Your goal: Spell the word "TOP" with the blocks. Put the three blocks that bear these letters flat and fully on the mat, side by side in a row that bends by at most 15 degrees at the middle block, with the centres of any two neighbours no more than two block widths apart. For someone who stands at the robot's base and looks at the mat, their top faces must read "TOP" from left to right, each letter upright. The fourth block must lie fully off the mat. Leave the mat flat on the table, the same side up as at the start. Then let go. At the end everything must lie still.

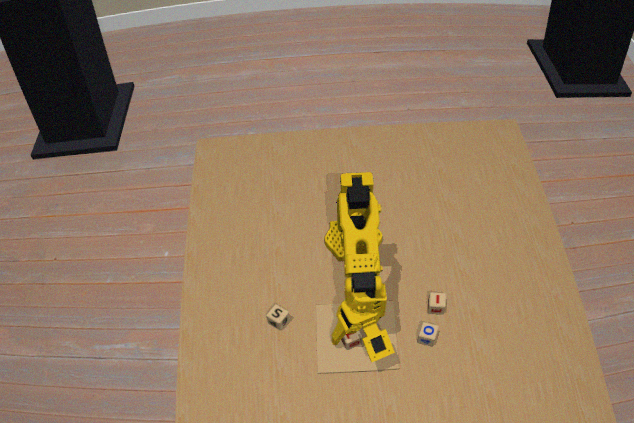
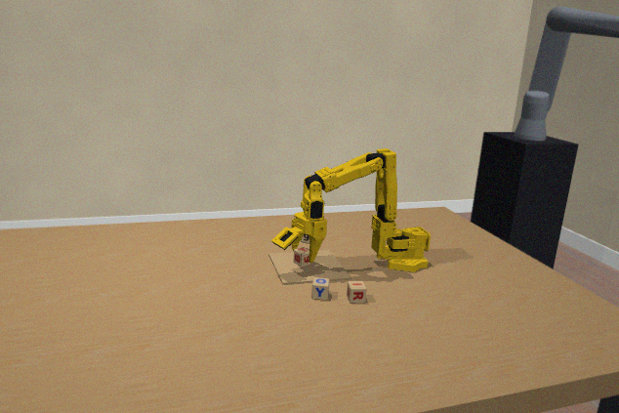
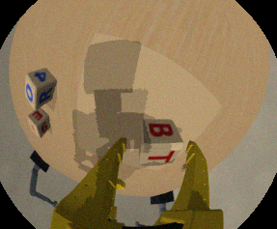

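Tool (image 1: 352, 340) (image 2: 303, 255) (image 3: 157, 141) open, O block (image 1: 428, 333) (image 2: 320, 289) (image 3: 41, 89) beside mat (image 1: 340, 361) (image 2: 281, 267) (image 3: 188, 98)

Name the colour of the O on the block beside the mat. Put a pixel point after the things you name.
Blue; the O block (image 1: 428, 332) (image 2: 320, 289) (image 3: 41, 88) shows it best from the top.

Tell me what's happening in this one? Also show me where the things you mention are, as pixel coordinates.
A small yellow arm reaches over the mat (image 1: 332, 362) (image 2: 282, 273), its end effector (image 2: 304, 254) (image 3: 156, 143) open and lowered around the block with a red T on top (image 1: 350, 340) (image 2: 300, 256) (image 3: 160, 141), apparently to grasp or adjust it. That block is the only one on the mat. The block topped with a blue O (image 1: 428, 333) (image 2: 320, 289) (image 3: 41, 89), the red I block (image 1: 437, 302) (image 2: 356, 293) (image 3: 39, 123) and the black S block (image 1: 278, 316) lie off it, so TOP isn't spelled yet.
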